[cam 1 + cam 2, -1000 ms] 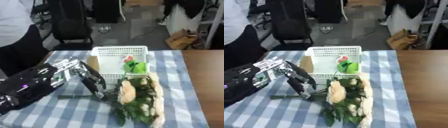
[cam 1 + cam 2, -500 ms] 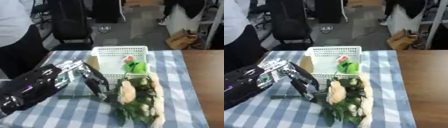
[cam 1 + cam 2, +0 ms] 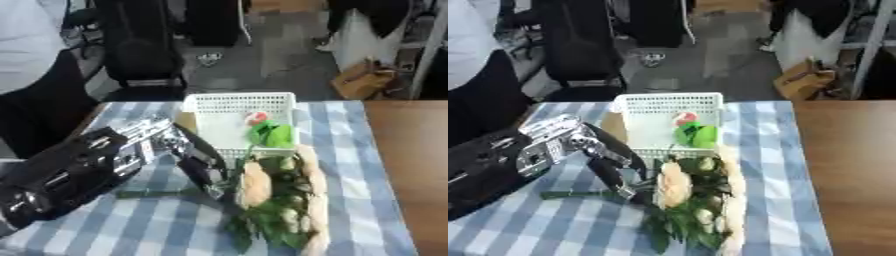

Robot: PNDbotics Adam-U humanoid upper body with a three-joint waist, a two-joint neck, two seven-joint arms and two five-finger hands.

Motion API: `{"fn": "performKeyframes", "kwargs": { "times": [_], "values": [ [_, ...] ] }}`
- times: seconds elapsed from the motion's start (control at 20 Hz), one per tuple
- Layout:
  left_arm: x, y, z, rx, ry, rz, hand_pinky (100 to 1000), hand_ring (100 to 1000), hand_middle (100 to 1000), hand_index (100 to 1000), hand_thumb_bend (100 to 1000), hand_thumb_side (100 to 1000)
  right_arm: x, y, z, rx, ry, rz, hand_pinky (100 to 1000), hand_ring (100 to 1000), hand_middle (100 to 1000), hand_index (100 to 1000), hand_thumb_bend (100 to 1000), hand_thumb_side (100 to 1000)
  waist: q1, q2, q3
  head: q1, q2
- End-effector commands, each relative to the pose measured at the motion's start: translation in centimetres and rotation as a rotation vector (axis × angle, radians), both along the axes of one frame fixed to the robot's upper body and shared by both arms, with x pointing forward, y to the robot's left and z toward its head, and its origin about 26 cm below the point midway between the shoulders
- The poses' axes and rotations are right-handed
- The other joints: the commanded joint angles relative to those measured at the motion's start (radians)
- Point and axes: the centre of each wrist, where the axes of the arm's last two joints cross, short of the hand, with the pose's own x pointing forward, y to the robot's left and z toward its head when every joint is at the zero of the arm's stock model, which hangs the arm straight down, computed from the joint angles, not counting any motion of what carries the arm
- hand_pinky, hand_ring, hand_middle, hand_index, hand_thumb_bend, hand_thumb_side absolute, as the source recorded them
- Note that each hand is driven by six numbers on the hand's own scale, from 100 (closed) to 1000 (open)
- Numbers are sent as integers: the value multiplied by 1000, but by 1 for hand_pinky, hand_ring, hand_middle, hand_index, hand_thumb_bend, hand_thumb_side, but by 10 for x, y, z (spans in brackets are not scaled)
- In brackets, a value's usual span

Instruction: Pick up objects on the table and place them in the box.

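A white slatted basket [image 3: 236,98] stands at the far middle of the checked tablecloth, holding a small red and green flower [image 3: 267,131]. A bouquet of cream flowers with green leaves [image 3: 280,195] lies just in front of it. Its long green stem [image 3: 579,194] runs left across the cloth. My left hand [image 3: 199,161] comes in from the left, fingers straight and pointing down at the bouquet's left edge, over the stem. The fingertips are clear of the stem. My right hand is out of sight.
A brown wooden table [image 3: 411,160] adjoins on the right. A flat brown thing [image 3: 185,120] leans at the basket's left side. Beyond the far edge stand a black chair [image 3: 144,55] and a cardboard box [image 3: 363,80] on the floor.
My left hand has slid a little right and forward, toward the bouquet's left edge. The bouquet and basket have stayed put.
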Motion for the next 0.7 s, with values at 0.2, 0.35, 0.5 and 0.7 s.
{"fn": "performKeyframes", "kwargs": {
  "times": [0.2, 0.35, 0.5, 0.7],
  "values": [
    [10, 5, 12, 25, -62, 29, 984, 1000, 1000, 1000, 632, 1000, 1, -1, 9, -26, -19, 17, 722, 768, 616, 631, 100, 966, 0, -17, 1, 2, -13],
    [13, 6, 11, 32, -67, 39, 984, 1000, 1000, 1000, 638, 1000, 1, -1, 8, -25, -19, 18, 722, 768, 616, 631, 100, 966, 0, -17, 0, 4, -14],
    [17, 8, 9, 40, -68, 47, 984, 1000, 1000, 1000, 647, 1000, 1, -1, 9, -24, -20, 18, 723, 768, 616, 631, 100, 965, 0, -17, -1, 4, -14],
    [21, 10, 6, 44, -61, 55, 984, 1000, 1000, 1000, 644, 1000, 1, -1, 9, -23, -21, 19, 723, 768, 616, 631, 100, 965, 0, -16, -2, 2, -13]
  ]
}}
